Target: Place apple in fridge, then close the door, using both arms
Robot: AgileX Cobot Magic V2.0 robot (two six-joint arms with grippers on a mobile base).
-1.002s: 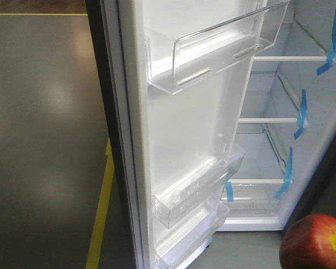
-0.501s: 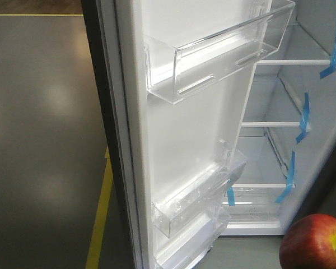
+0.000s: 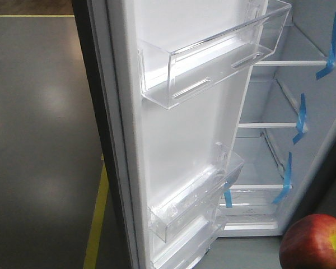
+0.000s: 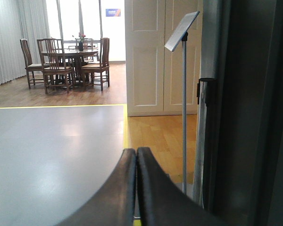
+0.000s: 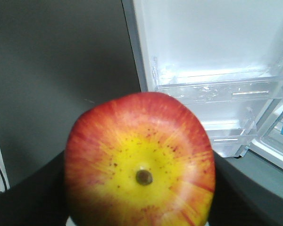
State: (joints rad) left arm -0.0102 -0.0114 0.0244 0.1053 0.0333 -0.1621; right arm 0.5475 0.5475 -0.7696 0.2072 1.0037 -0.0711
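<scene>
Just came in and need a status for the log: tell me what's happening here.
The robot's right gripper holds the apple, red and yellow, in front of the fridge. The apple is not yet inside. The door stands wide open, and its clear bins look empty. The left gripper is shut on nothing and touches neither apple nor door.

front view and right wrist, both toward door (image 3: 179, 134)
</scene>
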